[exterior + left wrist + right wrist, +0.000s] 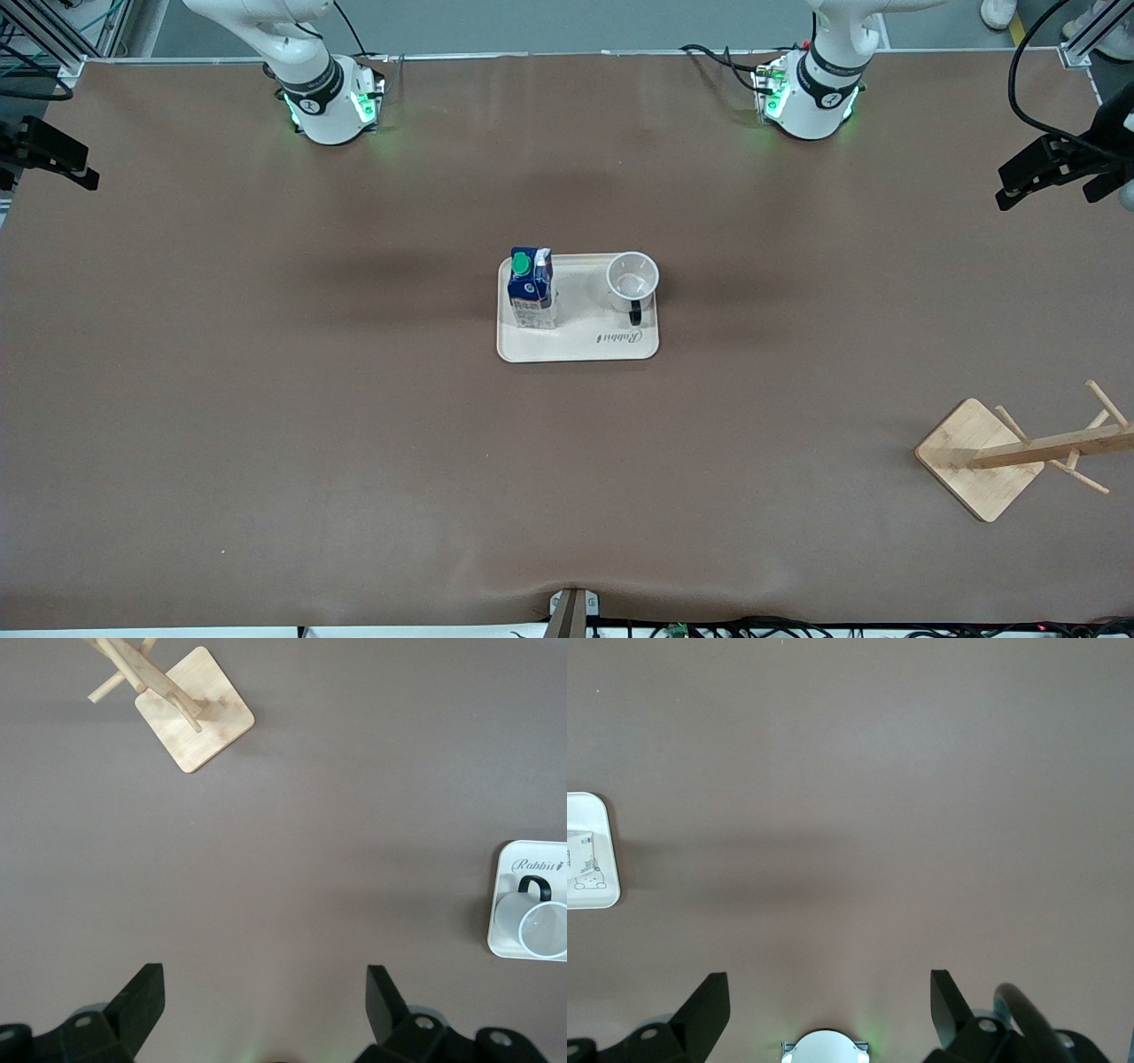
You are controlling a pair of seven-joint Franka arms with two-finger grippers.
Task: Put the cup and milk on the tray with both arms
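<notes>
A: Nearest cam was a square bamboo rack base w/ pegs (pixel 982 459), toward the left arm's end. Task status?

B: Looked done. Small white mug w/ black handle (pixel 633 282) and dark-blue gable-top milk carton w/ green cap (pixel 532 289) both stood on the cream rectangular tray (pixel 585 347), mid brown surface (pixel 266 399).

A: Grippers?

B: Left gripper (pixel 264 1001) and right gripper (pixel 830 1001) both wide, empty, raised over bare surface; arms waited. Nothing left, I'd judge.

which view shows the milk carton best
The front view: the milk stands upright and whole on the tray, green cap and label visible, beside the cup. The right wrist view catches only a sliver of it at the picture's edge. The left wrist view shows the cup but no carton.
</notes>
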